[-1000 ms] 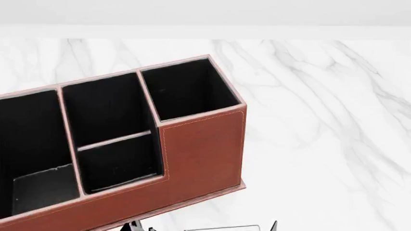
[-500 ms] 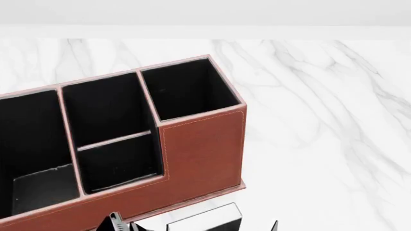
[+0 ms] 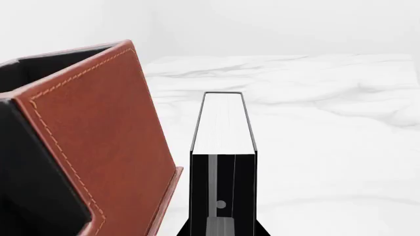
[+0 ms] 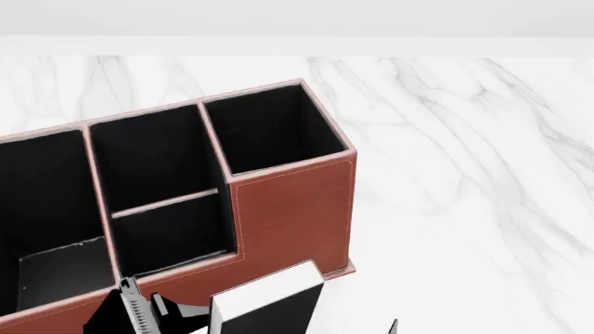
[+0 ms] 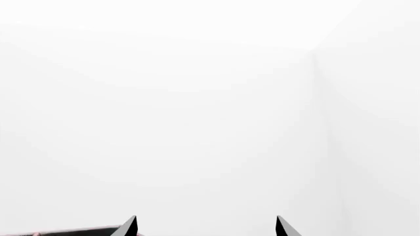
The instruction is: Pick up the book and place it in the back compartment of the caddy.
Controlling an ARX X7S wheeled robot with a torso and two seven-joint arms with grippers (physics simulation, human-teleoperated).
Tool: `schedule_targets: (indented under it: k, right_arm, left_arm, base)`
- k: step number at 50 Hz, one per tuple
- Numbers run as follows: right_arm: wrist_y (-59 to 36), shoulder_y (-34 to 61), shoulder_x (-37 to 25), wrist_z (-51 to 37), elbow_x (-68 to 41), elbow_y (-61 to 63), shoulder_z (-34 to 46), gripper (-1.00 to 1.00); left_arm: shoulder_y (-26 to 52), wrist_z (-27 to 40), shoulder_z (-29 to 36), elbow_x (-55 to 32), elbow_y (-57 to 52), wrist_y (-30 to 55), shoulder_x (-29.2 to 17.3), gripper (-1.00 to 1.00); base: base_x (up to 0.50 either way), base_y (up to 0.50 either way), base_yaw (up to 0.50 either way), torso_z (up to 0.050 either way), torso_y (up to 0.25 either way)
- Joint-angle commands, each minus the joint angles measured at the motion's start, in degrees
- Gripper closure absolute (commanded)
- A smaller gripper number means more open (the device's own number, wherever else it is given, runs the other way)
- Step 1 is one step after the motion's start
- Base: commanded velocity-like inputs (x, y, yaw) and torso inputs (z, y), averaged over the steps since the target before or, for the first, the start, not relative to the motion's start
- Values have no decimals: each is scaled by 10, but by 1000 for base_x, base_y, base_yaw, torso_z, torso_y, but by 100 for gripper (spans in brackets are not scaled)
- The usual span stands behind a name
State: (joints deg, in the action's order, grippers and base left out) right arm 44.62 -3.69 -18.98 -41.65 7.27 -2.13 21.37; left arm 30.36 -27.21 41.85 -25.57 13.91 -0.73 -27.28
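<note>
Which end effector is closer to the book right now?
Left. The left end effector grips the book beside the caddy; the right end effector points away, open.

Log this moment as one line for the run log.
left gripper: shut on book | right gripper: open, holding nothing | book: lifted beside caddy | back compartment: no book inside

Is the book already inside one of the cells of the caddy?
No, the book is outside the caddy, in front of its tall end wall.
</note>
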Motion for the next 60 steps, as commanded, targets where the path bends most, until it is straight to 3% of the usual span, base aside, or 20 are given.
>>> schedule_targets:
  k: [1,25,46,60]
  right_arm:
    - [-1,2,1,-1,2,-4,4,-100]
    - [-2,10,-1,1,-7,-13,13,-100]
    - [-7,13,-1,-2,-6,-16,14,-100]
    - [-7,17,-1,-5,-5,-21,17,-100]
  left_arm:
    - [10,3,-20,-59,-89,53,-42,100]
    - [31,20,-68,-126,-151,104,-104,100]
    - [0,77,-91,-46,-174,19,-126,100]
    - [-9,112,-85,13,-185,6,-134,100]
  base:
    - [0,0,0,0,0]
    - [0,0,0,0,1]
    - [0,0,0,0,1]
    - [0,0,0,0,1]
